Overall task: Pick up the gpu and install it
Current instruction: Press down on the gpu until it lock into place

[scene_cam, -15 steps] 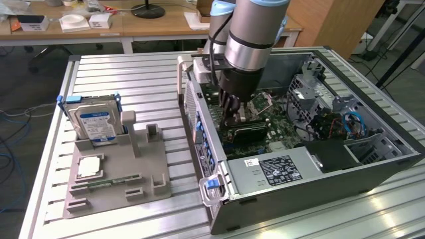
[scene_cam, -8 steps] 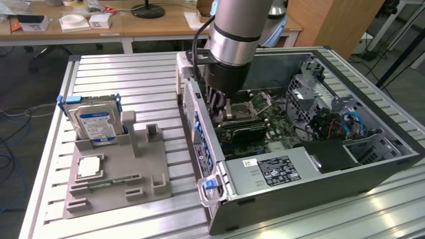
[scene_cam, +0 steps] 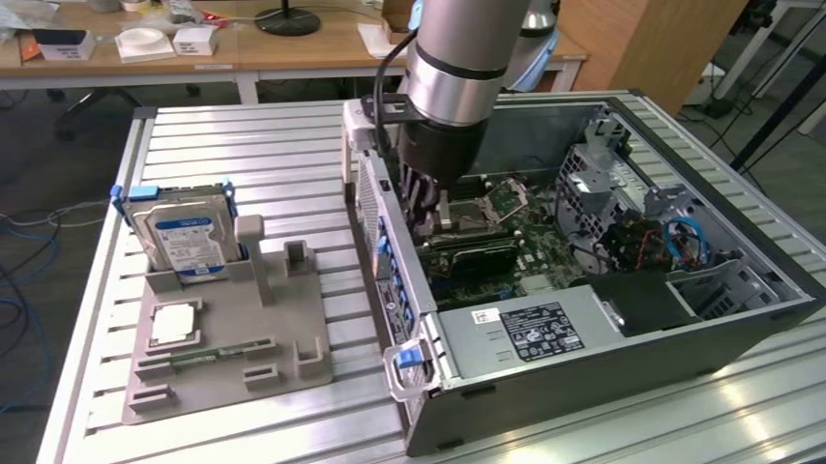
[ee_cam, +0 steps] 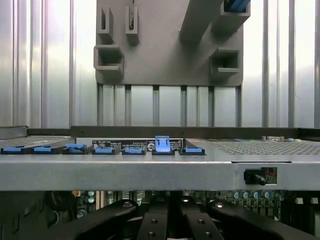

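Dark green-black flat gpu card (scene_cam: 474, 255) stands edge-up inside the open grey PC case (scene_cam: 645, 362). It's just beside the black hand (scene_cam: 428, 217), approx 5 o'clock from it in ext view. Long axis runs roughly 9-to-3. Hand's grip state: closed, empty.
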Motion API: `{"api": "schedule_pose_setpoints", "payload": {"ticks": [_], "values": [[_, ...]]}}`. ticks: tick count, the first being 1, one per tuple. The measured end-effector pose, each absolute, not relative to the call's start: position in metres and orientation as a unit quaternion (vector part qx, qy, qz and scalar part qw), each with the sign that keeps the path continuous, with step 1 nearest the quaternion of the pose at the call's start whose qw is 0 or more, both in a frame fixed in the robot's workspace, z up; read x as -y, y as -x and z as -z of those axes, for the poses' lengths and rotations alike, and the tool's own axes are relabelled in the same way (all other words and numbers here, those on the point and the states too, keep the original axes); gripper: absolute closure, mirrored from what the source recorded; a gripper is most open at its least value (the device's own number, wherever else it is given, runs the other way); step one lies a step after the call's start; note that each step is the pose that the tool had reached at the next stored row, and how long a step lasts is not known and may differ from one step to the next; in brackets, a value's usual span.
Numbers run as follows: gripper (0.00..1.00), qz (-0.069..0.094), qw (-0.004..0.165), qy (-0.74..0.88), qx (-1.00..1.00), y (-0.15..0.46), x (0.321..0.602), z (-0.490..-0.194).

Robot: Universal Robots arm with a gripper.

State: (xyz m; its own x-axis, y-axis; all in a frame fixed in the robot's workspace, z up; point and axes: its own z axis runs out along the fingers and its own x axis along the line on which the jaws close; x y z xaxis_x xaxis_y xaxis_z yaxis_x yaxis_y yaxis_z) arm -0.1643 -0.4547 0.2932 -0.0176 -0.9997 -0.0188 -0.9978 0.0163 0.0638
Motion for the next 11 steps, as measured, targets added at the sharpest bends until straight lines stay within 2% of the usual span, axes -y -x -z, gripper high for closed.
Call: {"api": "schedule_pose_setpoints", "payload": {"ticks": [6,11], "values": [[0.89,0.028,0.013,-0.701,0.712,0.164,0.455,-0.308],[0.89,0.028,0.013,-0.700,0.713,0.164,0.457,-0.307]]}}
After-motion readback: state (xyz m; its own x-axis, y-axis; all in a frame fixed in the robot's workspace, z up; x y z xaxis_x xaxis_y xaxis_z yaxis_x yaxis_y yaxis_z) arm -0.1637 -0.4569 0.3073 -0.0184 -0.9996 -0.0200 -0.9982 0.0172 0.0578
